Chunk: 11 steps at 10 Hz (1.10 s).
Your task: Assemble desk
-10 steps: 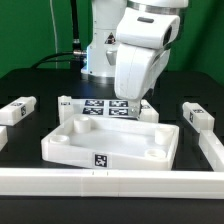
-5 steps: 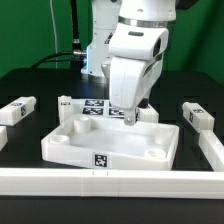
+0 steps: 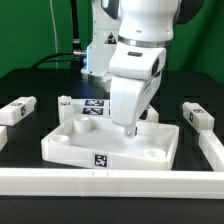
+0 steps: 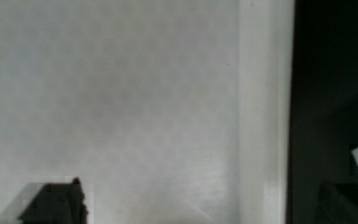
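1. Desk slab (image 3: 100, 150) lies flat, rim up, mid counter (image 3: 35, 130), just behind front border rail (image 3: 110, 181).
2. Pincer (image 3: 128, 127) points down astride slab's rim, nr its far side; jaws wide apart, gripping nothing.
3. Wrist view: white slab surface fills most of frame, two dark fingertips (image 4: 51, 205) at edge.
4. Legs outside slab: one at ext. view's left (image 3: 18, 110), one at its right (image 3: 197, 116).
5. Marker board (image 3: 95, 107) behind slab.
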Tool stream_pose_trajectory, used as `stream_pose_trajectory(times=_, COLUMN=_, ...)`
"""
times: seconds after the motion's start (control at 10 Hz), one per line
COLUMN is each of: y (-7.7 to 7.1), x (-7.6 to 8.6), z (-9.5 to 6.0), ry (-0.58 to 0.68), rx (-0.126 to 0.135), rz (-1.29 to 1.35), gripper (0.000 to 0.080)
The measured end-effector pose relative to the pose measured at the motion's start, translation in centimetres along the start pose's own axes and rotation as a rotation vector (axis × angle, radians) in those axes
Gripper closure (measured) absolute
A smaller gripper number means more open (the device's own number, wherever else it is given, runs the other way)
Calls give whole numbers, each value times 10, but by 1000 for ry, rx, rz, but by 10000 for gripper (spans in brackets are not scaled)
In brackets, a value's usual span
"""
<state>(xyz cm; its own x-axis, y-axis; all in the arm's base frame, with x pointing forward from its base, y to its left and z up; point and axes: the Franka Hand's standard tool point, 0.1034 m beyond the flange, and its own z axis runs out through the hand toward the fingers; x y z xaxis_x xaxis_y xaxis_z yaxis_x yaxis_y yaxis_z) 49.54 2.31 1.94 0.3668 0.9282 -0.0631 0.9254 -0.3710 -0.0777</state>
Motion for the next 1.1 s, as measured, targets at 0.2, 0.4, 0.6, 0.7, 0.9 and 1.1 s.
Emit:
stream_pose_trajectory(times=0.2, y=1, x=-2, z=3, ry=-2, rx=5, rz=3, gripper=150)
stream_pose_trajectory(times=0.4, y=2, x=-1, z=0, ry=-1, rx=0, rz=1, gripper=276)
stream_pose_trajectory(times=0.6, y=2, x=-1, z=1, ry=-2, rx=1, rz=1, gripper=415)
stream_pose_trajectory(times=0.7, y=2, x=-1, z=1, ry=-2, rx=1, rz=1, gripper=551)
stream_pose_trajectory(times=0.9, y=2, x=-1, z=1, ry=-1, rx=0, rz=1, gripper=733)
stream_pose_trajectory(times=1.1, y=2, x=-1, z=1, ry=-1, rx=0, rz=2, gripper=741)
